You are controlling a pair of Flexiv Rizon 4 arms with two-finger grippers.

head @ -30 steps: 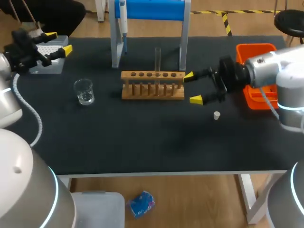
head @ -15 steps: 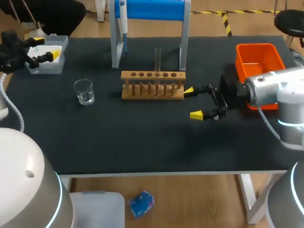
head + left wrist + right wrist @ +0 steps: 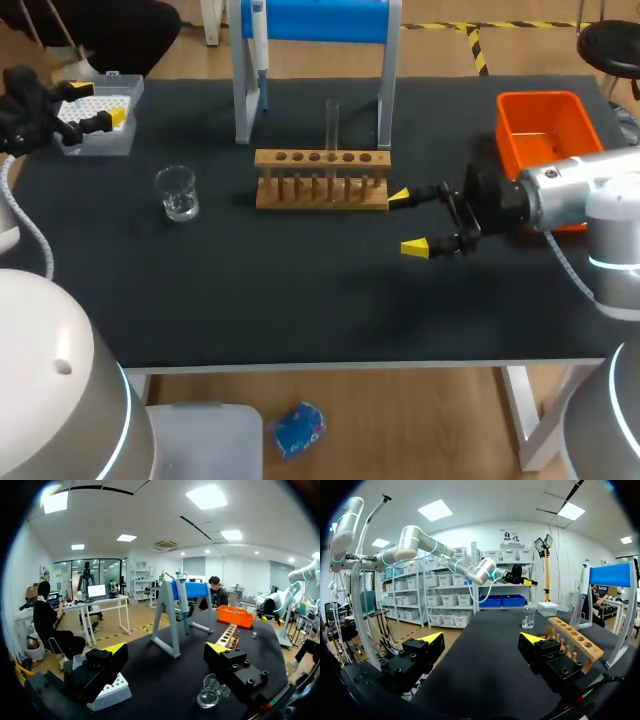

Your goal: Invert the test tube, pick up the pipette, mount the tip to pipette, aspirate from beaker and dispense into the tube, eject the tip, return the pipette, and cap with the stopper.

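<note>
The test tube stands upright in the wooden rack, and the pipette hangs on the blue stand behind. The right gripper sits just beside the rack, fingers spread wide and empty. The left gripper, equally spread and empty, is at the tip box.

Bright, even overhead light; soft shadows on the dark table, glints on the beaker.

The rack, with the test tube standing in it, is just ahead of our right gripper and its jaws. The beaker lies farther on, beyond the rack. The tip box sits under our left gripper.
</note>
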